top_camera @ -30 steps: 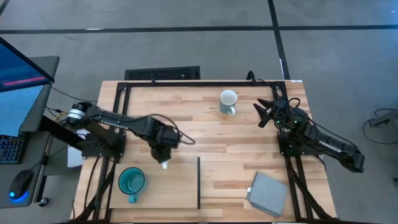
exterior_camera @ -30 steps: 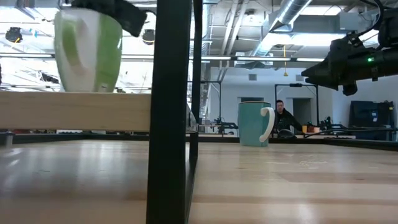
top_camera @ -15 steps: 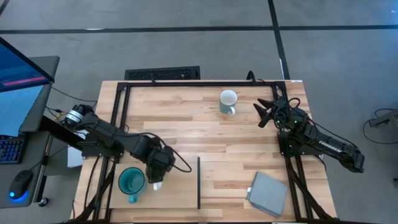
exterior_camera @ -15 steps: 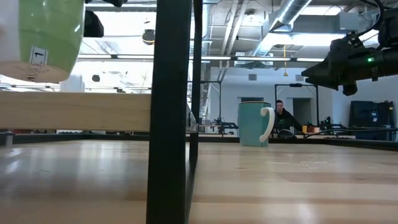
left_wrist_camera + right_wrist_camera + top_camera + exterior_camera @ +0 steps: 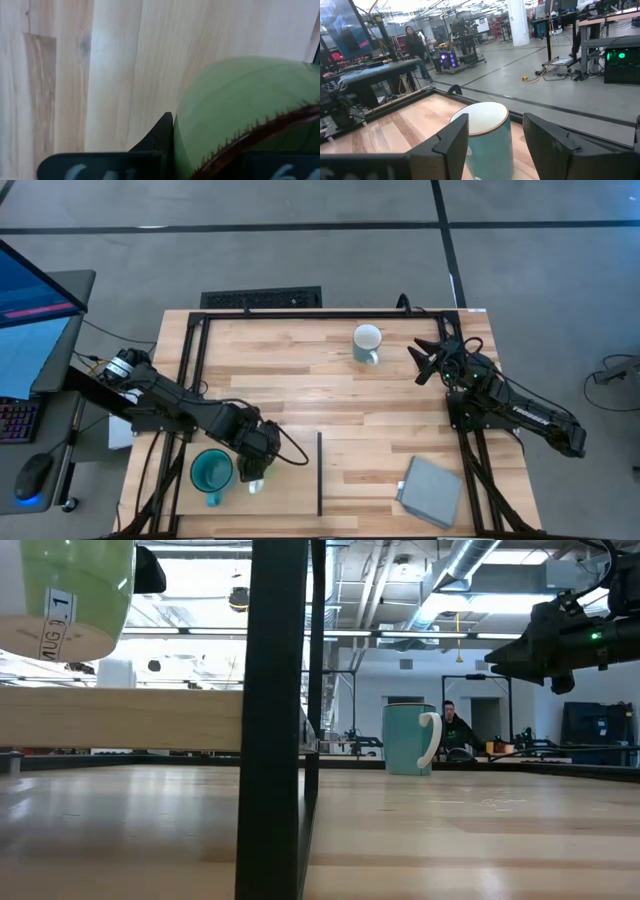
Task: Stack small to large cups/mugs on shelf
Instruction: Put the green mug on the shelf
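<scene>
My left gripper (image 5: 254, 470) is shut on the light green mug (image 5: 68, 595), which hangs above the pale shelf panel (image 5: 120, 718) with its labelled bottom showing. The teal mug (image 5: 211, 471) stands upright on the shelf (image 5: 285, 490) just left of my left gripper. The black strip (image 5: 319, 473) runs along the shelf's right edge. A third mug (image 5: 367, 343), white inside with a pale teal wall (image 5: 487, 137), stands on the table at the far middle. My right gripper (image 5: 425, 362) is open and empty to the right of that mug. My left gripper holds the light green mug from above, at its upper part near the rim (image 5: 235, 142). The gripper's own body hides how the fingers meet it. The mug hangs below the gripper, lifted clear of the shelf and slightly tilted, with its bottom (image 5: 60, 640) visible.
A grey-blue square pad (image 5: 432, 490) lies at the near right of the table. A black frame post (image 5: 275, 720) stands at the shelf's edge. Bare tabletop (image 5: 370, 410) lies between the two arms. A person shows far off in the room (image 5: 452, 725).
My left gripper has carried the light green mug toward the table's near edge and a little left, to beside the teal mug. Most of the move came early, then it slowed. The mug has tipped slightly, so its bottom now shows in the low view.
</scene>
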Controlling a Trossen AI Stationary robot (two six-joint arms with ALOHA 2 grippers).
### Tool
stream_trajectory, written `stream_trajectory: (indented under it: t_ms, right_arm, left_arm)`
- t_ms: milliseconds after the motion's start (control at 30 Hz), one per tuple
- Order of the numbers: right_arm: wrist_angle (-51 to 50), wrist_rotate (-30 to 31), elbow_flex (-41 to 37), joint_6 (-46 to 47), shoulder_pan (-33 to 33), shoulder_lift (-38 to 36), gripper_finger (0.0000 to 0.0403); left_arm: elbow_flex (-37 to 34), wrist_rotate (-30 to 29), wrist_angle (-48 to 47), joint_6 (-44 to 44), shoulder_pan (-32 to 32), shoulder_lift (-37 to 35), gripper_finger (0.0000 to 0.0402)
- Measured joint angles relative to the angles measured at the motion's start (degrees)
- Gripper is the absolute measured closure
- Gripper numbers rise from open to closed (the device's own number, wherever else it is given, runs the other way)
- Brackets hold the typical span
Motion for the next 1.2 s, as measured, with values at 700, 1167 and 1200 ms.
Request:
stream_trajectory:
  t_ms: [700,1167,1200]
  right_arm:
    - [0.00,0.02,0.00,-0.33,0.00,0.00,0.0194]
    - [0.00,0.02,0.00,-0.45,-0.01,0.00,0.0194]
    - [0.00,0.02,0.00,-0.44,-0.02,0.00,0.0194]
  left_arm:
    - [-5.95,2.33,7.44,-0.73,-1.77,0.11,0.0390]
    - [-5.95,5.55,2.41,-1.41,-1.81,2.98,0.0390]
    - [-5.95,5.57,2.56,-1.38,-1.79,2.88,0.0390]
